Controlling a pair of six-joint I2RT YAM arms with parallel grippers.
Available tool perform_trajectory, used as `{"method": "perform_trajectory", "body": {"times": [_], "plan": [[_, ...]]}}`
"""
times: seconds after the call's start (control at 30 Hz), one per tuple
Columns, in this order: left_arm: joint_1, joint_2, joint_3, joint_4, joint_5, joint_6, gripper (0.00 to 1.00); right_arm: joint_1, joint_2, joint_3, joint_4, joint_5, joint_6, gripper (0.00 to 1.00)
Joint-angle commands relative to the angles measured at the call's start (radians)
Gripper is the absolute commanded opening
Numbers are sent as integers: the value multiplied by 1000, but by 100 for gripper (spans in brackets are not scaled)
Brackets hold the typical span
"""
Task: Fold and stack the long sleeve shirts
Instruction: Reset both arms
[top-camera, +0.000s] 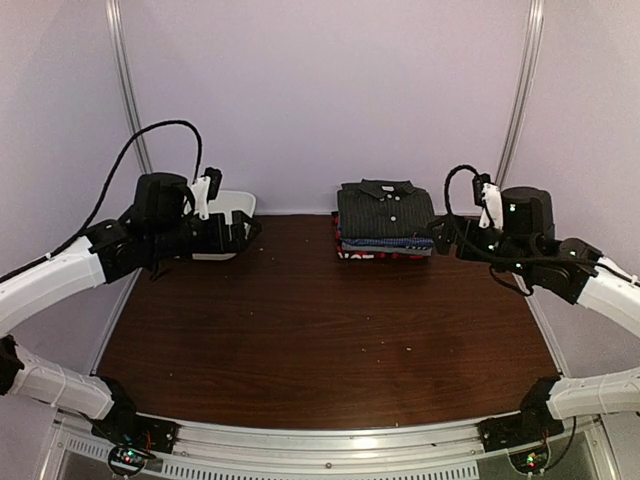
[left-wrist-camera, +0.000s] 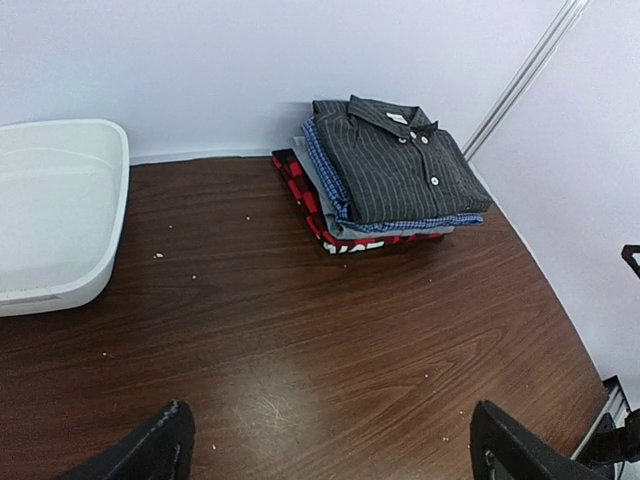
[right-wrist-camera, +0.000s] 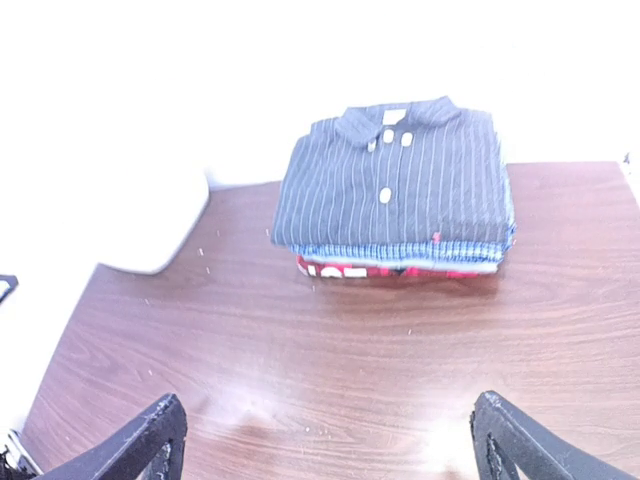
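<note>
Left pincer (left-wrist-camera: 330, 450): I hold it above the left rear part of the table (top-camera: 320, 330), touching nothing. In my left wrist view its two fingers (left-wrist-camera: 160, 450) stand at opposite lower corners, spread wide, with only bare wood between them. It grips nothing.

White tub (top-camera: 232, 205): it sits in the far left corner against the back wall, just behind my left pincer in the top view. From the left wrist view I can see nothing lying in it.

Table: dark brown wood with a few pale specks scattered over it.

Stack of shirts (top-camera: 385, 235): it sits at the far edge, right of centre, well apart from the tub. Four folded layers can be told apart. The black pinstriped shirt (left-wrist-camera: 395, 165) lies on top, collar toward the back wall, light buttons facing up. Under it is the blue checked shirt (left-wrist-camera: 325, 165), then a grey shirt (left-wrist-camera: 322, 200), and the red-black shirt (left-wrist-camera: 300, 185) lies at the bottom, on the wood. The lower layers jut out slightly on the stack's left side.

Right pincer (right-wrist-camera: 328, 440): I hold it in the air just to the right of the stack, apart from it, facing the stack's front edge. Its fingers (right-wrist-camera: 160, 440) are likewise spread wide. It grips nothing.
</note>
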Motion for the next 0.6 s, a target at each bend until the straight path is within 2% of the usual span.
{"method": "perform_trajectory", "body": {"times": [0.0,0.2,0.57], "plan": [[9,-63,-43,27,-42,24,98,4,-89,-6,-54,58,-17,100],[8,-131,-93,24,-67,17,98,3,-168,4,-82,81,-36,100],[8,-170,-128,15,-94,7,98,3,-166,-23,-80,74,-21,100]]}}
